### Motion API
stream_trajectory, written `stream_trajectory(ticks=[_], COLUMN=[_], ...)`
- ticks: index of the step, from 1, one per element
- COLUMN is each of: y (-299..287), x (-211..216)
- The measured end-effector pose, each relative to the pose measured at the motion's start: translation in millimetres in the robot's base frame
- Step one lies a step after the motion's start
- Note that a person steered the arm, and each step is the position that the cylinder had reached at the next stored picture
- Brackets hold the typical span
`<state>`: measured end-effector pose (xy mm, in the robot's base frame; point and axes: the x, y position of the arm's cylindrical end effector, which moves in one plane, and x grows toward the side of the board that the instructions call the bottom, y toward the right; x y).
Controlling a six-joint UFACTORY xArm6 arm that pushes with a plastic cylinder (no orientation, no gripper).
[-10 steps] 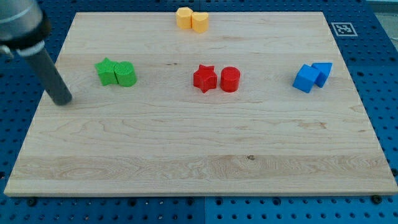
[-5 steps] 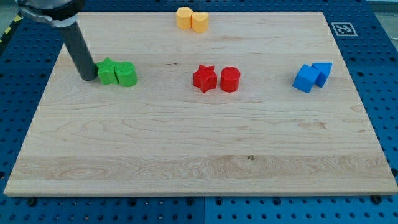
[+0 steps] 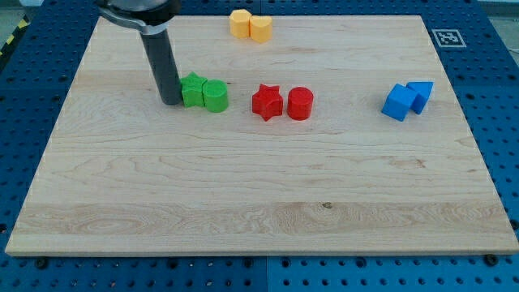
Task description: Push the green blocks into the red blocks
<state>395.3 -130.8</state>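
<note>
Wooden board (image 3: 243, 203): my tip (image 3: 171, 102), no jaws, touching green star (image 3: 192, 89) beside green cylinder (image 3: 215, 96).

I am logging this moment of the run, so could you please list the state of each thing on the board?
My tip: down on the board, against the left side of the green star.
Green star: touching the green cylinder.
Green cylinder: upright, apart from the red star.
Red star: beside the red cylinder.
Red cylinder: upright.
Blue blocks: paired, view's right.
Orange blocks: paired, top edge.
</note>
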Motion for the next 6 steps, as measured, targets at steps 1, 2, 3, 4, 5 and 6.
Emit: stream_trajectory(ticks=[1,2,3,4,5,6], y=[16.5,26.8,31.8,31.8,35.9,60.1], x=[0.5,9.8,13.1,10.6,9.0,8.9])
